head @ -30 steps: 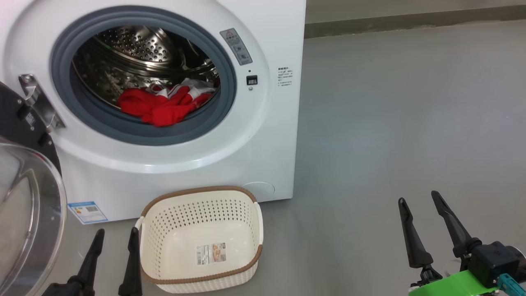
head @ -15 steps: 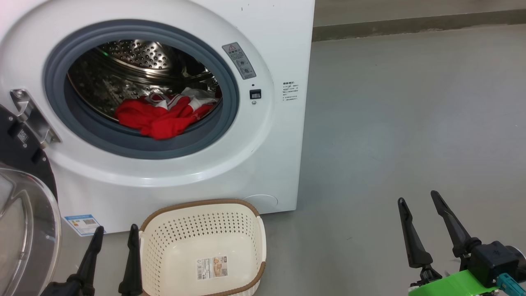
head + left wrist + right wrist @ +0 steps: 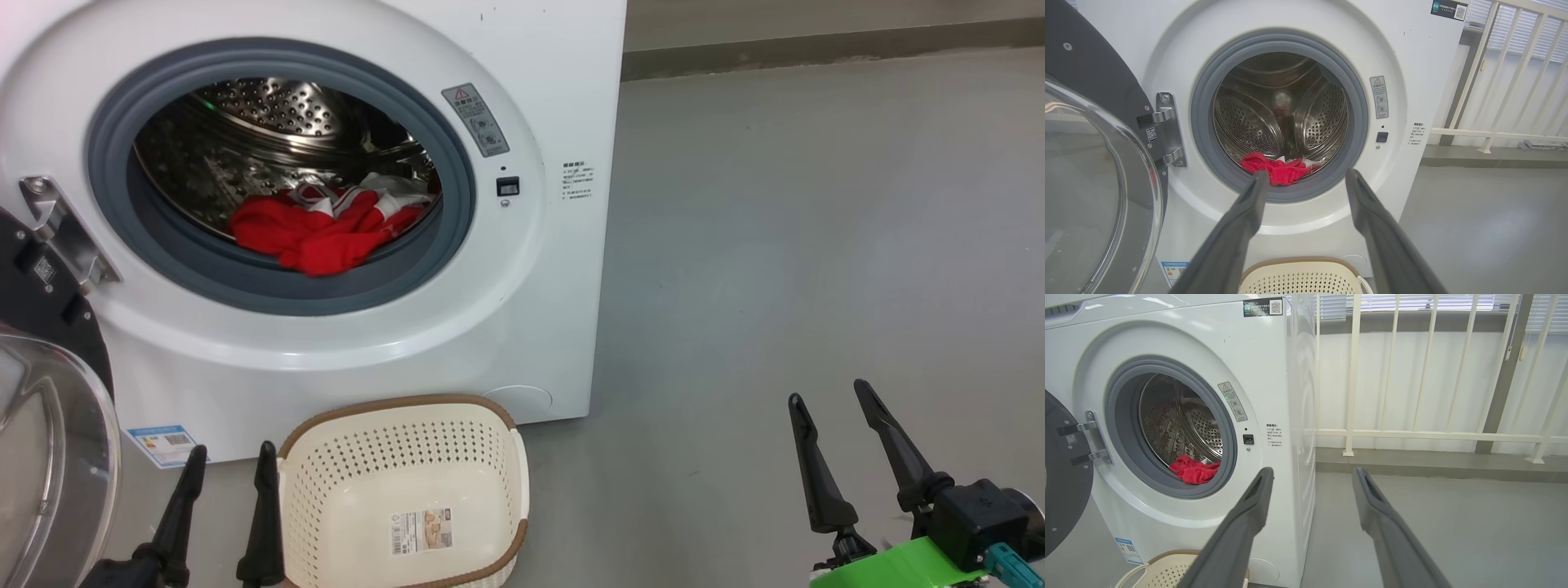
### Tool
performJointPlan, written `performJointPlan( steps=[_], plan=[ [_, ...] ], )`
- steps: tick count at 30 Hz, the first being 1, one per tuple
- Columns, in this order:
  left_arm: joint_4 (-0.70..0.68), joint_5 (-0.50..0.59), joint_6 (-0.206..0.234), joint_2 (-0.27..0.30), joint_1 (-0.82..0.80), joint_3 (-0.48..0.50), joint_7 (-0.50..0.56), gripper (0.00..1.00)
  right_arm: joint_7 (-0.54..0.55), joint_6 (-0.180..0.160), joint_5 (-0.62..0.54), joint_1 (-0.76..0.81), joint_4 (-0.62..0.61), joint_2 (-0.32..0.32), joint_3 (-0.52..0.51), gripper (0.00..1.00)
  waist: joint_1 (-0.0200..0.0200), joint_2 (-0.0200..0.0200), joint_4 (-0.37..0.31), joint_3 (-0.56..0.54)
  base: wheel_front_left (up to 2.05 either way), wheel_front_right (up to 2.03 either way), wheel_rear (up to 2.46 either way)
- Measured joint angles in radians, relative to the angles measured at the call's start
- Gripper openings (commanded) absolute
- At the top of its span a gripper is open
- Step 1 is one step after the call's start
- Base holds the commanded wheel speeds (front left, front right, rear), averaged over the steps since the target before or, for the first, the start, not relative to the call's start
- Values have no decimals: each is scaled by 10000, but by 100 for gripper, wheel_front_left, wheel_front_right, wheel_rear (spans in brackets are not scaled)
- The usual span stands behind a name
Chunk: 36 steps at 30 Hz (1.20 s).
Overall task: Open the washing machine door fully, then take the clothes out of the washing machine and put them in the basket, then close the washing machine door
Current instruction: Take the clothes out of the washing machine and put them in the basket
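floor (image 3: pixel 775 245): smooth grey, low kerb along the back | room: white railing (image 3: pixel 1353 375) and blinds behind | washing machine (image 3: pixel 555 327): washing machine door (image 3: pixel 49 457) swung open at left | clothes (image 3: pixel 314 233): red, at drum's front lip | basket (image 3: pixel 408 406): on floor, just before machine | left gripper (image 3: pixel 233 447): fingers spread, holding nothing | right gripper (image 3: pixel 827 391): fingers spread, holding nothing

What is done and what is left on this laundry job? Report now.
Done: the washing machine door stands swung wide open. In hand: nothing; the left gripper and right gripper are both open and empty. Left: the clothes lie in the washing machine, the basket is empty, and the door needs closing.
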Motion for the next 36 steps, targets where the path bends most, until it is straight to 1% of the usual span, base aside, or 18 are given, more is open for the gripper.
performJointPlan(
  steps=[8, 11, 20, 36],
  plan=[
    [-96, 0, 4, 2, 1, -27, 0, 100, 2, 0, 0, 0, -13, 0, 15, 100, 0, 0, 6, 138, 0, 0, 0],
    [-144, 0, 86, 6, 1, -65, 0, 100, 2, 0, 0, 0, -38, 0, 27, 100, 0, 0, 13, 226, 0, 0, 0],
    [-259, -2, 88, 2, -87, -247, 2, 100, 2, 0, -86, -44, -104, 2, 123, 100, 0, 1, 128, 772, 0, 0, 0],
    [-274, 12, 107, -73, -1664, -349, -86, 100, 0, 0, -194, -709, -301, -2, 232, 100, 0, 0, 387, 2277, 0, 0, 0]
  ],
)
